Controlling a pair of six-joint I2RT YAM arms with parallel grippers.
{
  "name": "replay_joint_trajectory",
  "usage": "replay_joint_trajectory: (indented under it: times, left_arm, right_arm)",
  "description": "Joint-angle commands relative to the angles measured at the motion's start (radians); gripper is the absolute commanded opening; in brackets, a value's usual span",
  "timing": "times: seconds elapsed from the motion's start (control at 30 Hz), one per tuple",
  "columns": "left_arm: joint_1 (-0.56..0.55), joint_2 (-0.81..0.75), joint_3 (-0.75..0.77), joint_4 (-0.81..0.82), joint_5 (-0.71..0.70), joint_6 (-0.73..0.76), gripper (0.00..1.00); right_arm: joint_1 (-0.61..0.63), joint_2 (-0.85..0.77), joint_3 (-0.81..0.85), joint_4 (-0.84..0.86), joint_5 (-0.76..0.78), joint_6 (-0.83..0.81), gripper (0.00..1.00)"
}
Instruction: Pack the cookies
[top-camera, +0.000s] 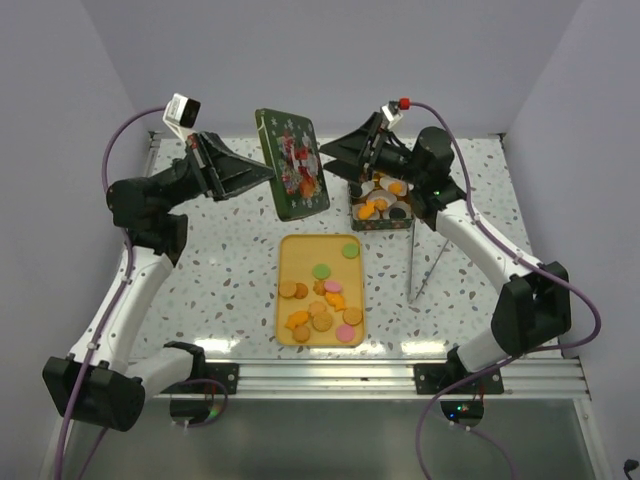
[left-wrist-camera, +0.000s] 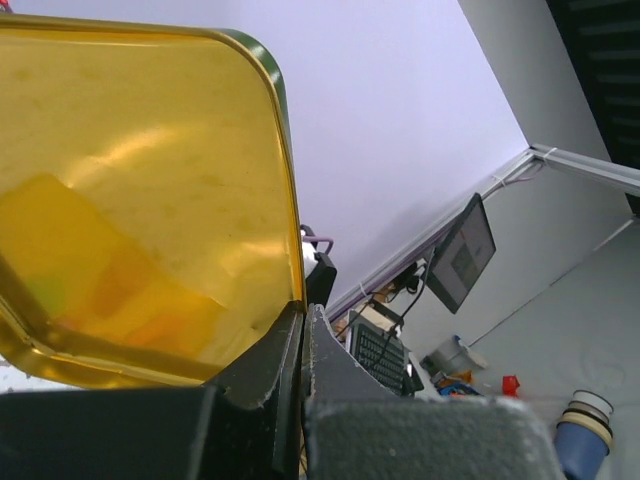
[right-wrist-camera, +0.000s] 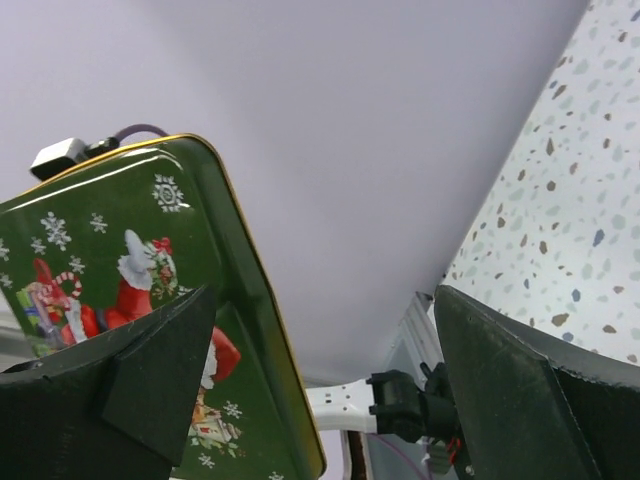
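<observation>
Several cookies (top-camera: 322, 300), orange, tan, pink and green, lie on a yellow tray (top-camera: 300, 255) at the table's middle. More cookies sit in white cups inside an open tin box (top-camera: 385, 224) at the back right. My left gripper (top-camera: 272, 177) is shut on the edge of the green Christmas tin lid (top-camera: 292, 165) and holds it up on edge in the air. The left wrist view shows the lid's gold inside (left-wrist-camera: 130, 180) pinched in that gripper (left-wrist-camera: 303, 320). My right gripper (top-camera: 325, 158) is open just right of the lid, above the box. In the right wrist view (right-wrist-camera: 325, 295) the lid (right-wrist-camera: 130, 250) is behind the left finger.
A thin V-shaped metal piece (top-camera: 415, 270) stands right of the tray. The table's white rails run along the sides and the near edge (top-camera: 400, 372). Grey walls close in the left, back and right sides.
</observation>
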Motion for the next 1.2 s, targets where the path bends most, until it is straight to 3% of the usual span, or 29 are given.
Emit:
replay_joint_trajectory:
  times: [0.0,0.2,0.33,0.43,0.6,0.87,1.0,1.17]
  left_arm:
    - [0.005,-0.022,-0.016,0.194,-0.023,-0.102,0.00]
    - [0.003,-0.016,-0.050,0.241,-0.043,-0.112,0.00]
    - [0.003,-0.004,-0.080,0.380,-0.080,-0.179,0.00]
    - [0.003,0.014,-0.102,0.488,-0.126,-0.237,0.00]
    - [0.005,0.042,-0.116,0.536,-0.149,-0.253,0.00]
    - [0.005,0.057,-0.157,0.505,-0.146,-0.214,0.00]
    - [0.016,0.073,-0.168,0.450,-0.121,-0.175,0.00]
    - [0.049,0.073,-0.200,0.346,-0.092,-0.121,0.17]
  right_arm:
    - [-0.001,-0.009,0.030,0.132,-0.061,0.069,0.93]
    - [0.003,-0.014,0.019,0.250,-0.132,0.161,0.91]
    - [0.025,-0.008,0.028,0.319,-0.186,0.211,0.91]
    - [0.037,-0.015,0.030,0.327,-0.203,0.225,0.91]
    - [0.040,-0.025,0.030,0.330,-0.233,0.247,0.88]
    - [0.040,-0.043,0.047,0.351,-0.243,0.285,0.52]
    - [0.039,-0.048,0.050,0.367,-0.240,0.310,0.43]
    - [0.028,-0.055,0.070,0.348,-0.243,0.311,0.33]
